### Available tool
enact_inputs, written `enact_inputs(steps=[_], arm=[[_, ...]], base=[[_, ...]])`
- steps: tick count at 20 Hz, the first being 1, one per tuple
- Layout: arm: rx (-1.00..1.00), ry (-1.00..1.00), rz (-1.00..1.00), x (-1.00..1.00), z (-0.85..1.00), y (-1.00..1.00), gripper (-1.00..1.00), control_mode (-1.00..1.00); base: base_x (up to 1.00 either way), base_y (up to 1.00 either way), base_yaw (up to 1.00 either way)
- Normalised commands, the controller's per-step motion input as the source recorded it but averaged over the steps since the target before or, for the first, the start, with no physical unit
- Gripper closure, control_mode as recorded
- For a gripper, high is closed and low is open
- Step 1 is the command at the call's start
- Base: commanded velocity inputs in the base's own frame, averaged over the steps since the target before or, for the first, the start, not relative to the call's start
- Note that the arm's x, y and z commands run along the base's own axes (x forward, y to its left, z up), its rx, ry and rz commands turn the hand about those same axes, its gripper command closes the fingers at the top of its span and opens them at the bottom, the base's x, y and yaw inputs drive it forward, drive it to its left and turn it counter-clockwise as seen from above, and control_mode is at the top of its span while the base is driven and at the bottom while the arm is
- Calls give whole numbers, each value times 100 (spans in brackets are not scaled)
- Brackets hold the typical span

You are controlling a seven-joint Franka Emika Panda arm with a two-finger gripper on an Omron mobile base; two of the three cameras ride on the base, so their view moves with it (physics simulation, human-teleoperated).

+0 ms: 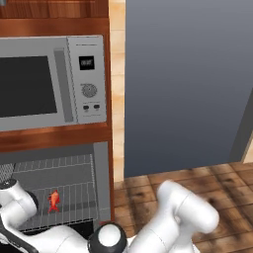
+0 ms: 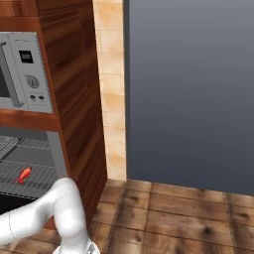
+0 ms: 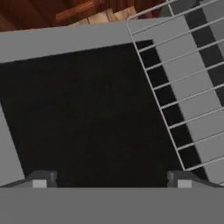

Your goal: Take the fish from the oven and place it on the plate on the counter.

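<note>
Hand view shows the fingers spread wide at the bottom edge, holding nothing, aimed at the dark window of the lowered oven door, with the rack running down the right side. Left base view puts the arm low across the bottom, and beyond it the fish lies on the rack in the open oven, lower left; the microwave sits above. Reaching is the step in hand. Next, I judge, the fingers must swing toward the rack, centre over the fish, and close.
</note>
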Motion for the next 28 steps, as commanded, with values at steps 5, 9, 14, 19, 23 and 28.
enact_inputs(steps=[5, 9, 14, 19, 23, 28], arm=[[17, -2, -53, -4, 43, -57, -100, -100], [23, 0, -47, 0, 68, -83, -100, -100], [14, -7, -47, 0, 2, -62, -100, -100], [0, -17, -30, -4, 12, -24, -100, -100], [0, 5, -33, 3, 25, -33, -100, -100], [13, 12, -21, 38, 0, -37, -100, -100]], base=[[0, 0, 0], [0, 0, 0], [0, 0, 0], [0, 0, 0], [0, 0, 0], [0, 0, 0]])
